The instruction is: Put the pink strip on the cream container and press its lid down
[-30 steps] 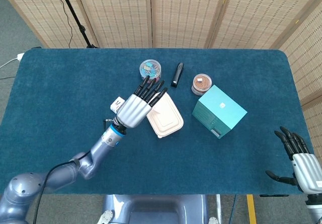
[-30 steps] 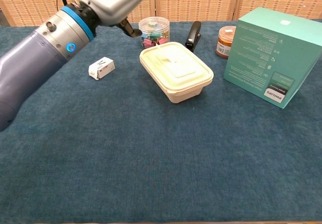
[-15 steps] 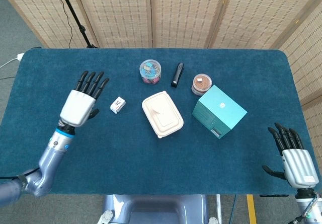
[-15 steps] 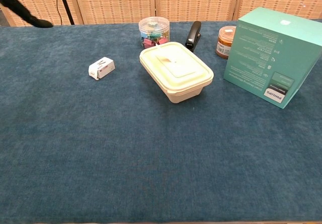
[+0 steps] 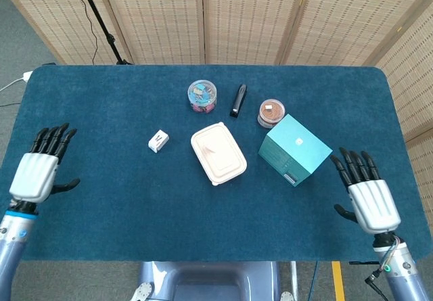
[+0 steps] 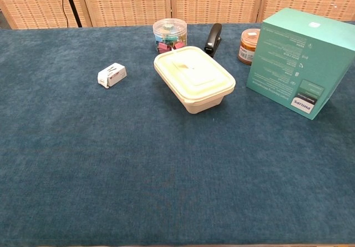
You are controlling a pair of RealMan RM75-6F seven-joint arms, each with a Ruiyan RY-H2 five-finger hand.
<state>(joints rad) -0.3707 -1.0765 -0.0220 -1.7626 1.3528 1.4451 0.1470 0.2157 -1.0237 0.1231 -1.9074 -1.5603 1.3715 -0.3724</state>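
Since the earlier frames we note the left robot hand (image 5: pixel 34 174) withdrawn from the middle to the worktop's (image 5: pixel 101 233) left edge, fingers spread, holding nothing; the right robot hand (image 5: pixel 369 199) shifted slightly inward from the right edge, likewise spread and empty. Neither touches anything, so we judge the pressing finished.

Items, largest first:
- Teal box (image 5: pixel 295 149), right of centre.
- Cream container (image 5: pixel 218 153), mid-worktop, lid seated flat; a faint pinkish mark on the lid in the head view may be the pink strip, but we cannot tell.
- Clip tub (image 5: pixel 202 95), brown jar (image 5: pixel 270 112), black stapler (image 5: pixel 237 100), all behind.
- Small white box (image 5: pixel 158 141), left of the container.
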